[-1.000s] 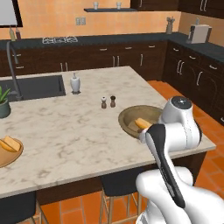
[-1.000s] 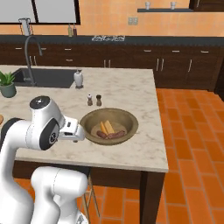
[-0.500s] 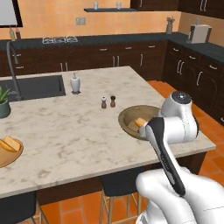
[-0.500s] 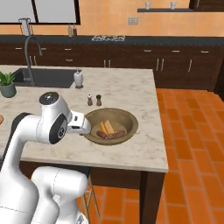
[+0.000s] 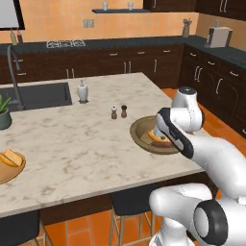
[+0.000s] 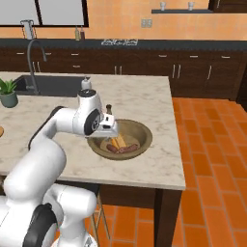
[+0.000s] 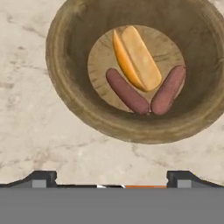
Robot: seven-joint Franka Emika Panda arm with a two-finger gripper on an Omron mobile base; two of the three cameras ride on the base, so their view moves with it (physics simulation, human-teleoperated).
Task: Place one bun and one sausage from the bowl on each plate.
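We are looking down into the bowl (image 7: 131, 70), which is sitting near the right end of the counter (image 5: 72, 144), and inside it one bun (image 7: 135, 57) is lying on the flat bottom with two sausages (image 7: 127, 92) angled below it, their lower ends nearly meeting in a V. The bun is touching or just beside both sausages, so a clean pick is going to be tight. Our gripper (image 7: 109, 177) is hanging above the near rim with its jaws spread wide and nothing between them, so we judge that we are lining up for a pick from the bowl rather than carrying anything. Far off at the left end of the counter a plate (image 5: 7, 168) is already carrying a bun. The next move, as we see it, is calling for us to centre over one sausage, turn the jaws across its narrow width, and come down without nudging the bun or the other sausage.
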